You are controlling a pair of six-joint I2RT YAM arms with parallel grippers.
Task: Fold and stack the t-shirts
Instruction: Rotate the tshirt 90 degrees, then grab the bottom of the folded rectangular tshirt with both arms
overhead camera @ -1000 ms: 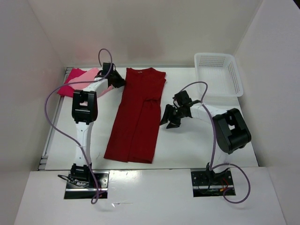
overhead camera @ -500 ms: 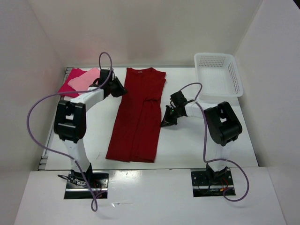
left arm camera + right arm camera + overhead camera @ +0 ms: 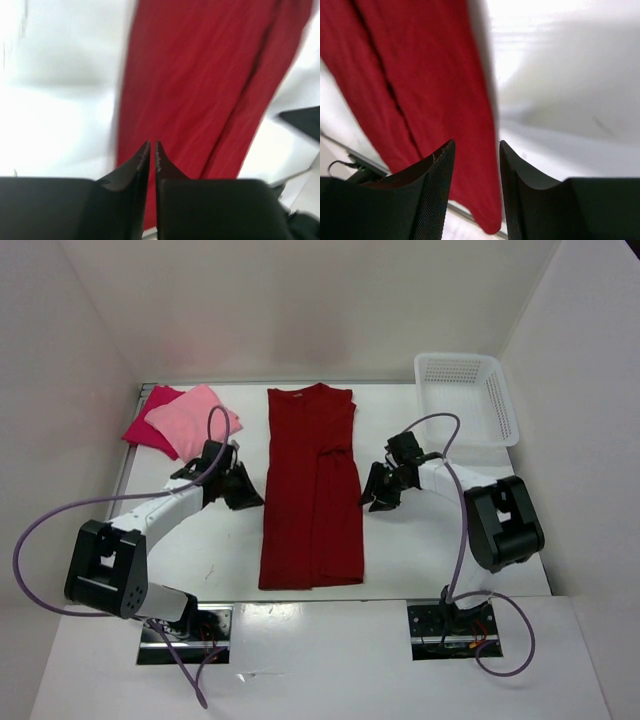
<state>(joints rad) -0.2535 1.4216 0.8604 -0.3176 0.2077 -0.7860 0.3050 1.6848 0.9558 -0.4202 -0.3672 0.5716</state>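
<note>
Top view: white table [image 3: 420, 540]. Dark red shirt [image 3: 312, 490] lies flat down the middle, folded into a long strip, collar at far end. Basket [image 3: 455, 358] in far right corner. Light pink shirt [image 3: 190, 415], folded, lies on crimson shirt [image 3: 148, 425], far left corner. Left hand [image 3: 248, 498] just beside strip's left edge, fingers nearly together, holding nothing. Right hand [image 3: 378, 496] just beside right edge, fingers parted, empty.

No legible text, label, brand or number anywhere — none.

Dark red shirt [image 3: 310, 490], light pink shirt [image 3: 190, 415], crimson shirt [image 3: 145, 422]; seemingly plain.
</note>
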